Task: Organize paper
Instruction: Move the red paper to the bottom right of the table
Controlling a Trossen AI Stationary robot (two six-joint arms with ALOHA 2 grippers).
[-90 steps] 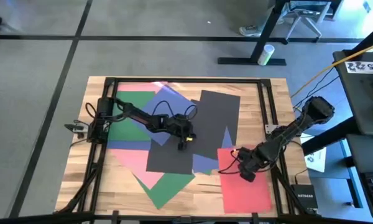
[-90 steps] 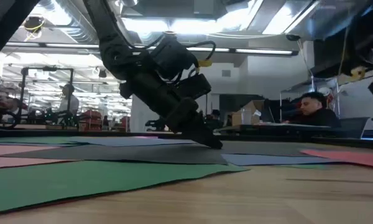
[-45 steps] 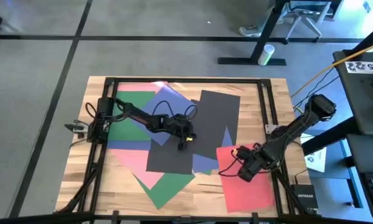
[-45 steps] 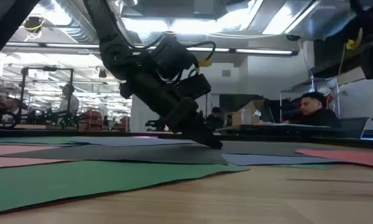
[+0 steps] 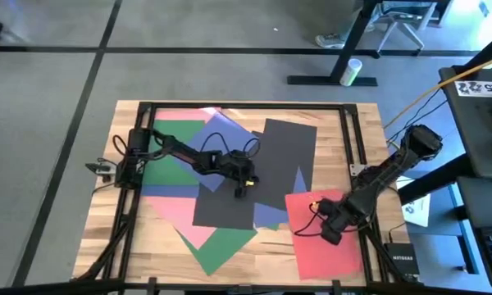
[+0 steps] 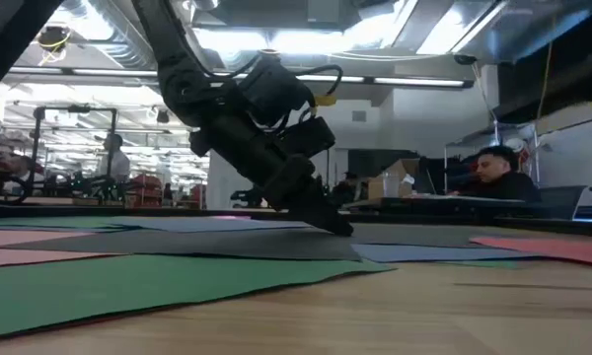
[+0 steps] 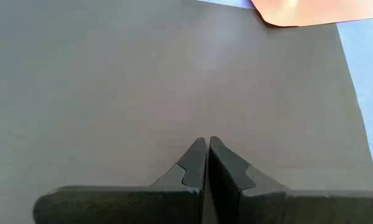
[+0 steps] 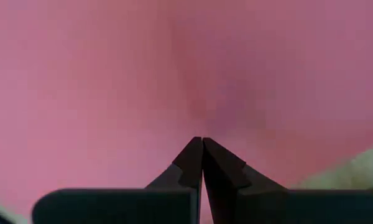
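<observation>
Coloured paper sheets lie overlapping on the wooden table [image 5: 357,115]: pink [image 5: 176,116], green [image 5: 166,168], blue [image 5: 225,131], two black [image 5: 289,152] [image 5: 223,205], another green [image 5: 217,246] and a red sheet [image 5: 332,254] at the near right. My left gripper [image 5: 244,183] is shut with its tips on the nearer black sheet [image 7: 112,74]. My right gripper [image 5: 326,235] is shut with its tips on the red sheet [image 8: 112,74]. My left gripper presses its shut fingertips [image 7: 199,149] down on the black sheet's flat face [image 6: 306,242], near its right edge. The fingers slant down from the table's left. The sheet lies flat on the papers under it. My right gripper rests its shut fingertips [image 8: 196,149] on the red sheet's face [image 5: 312,215], in its far half. It comes slanting down from the far right. The sheet lies flat on the table.
Dark frame rails [image 5: 348,135] run round the table. A black box [image 5: 402,262] and a white printed sheet [image 5: 416,209] sit off the right edge. A person [image 6: 498,173] sits in the room beyond. Bare wood shows along the near edge [image 6: 424,316].
My right gripper has slid a little toward the table's near right corner, its fingers staying shut and low over the red sheet. My left gripper has kept still on the black sheet.
</observation>
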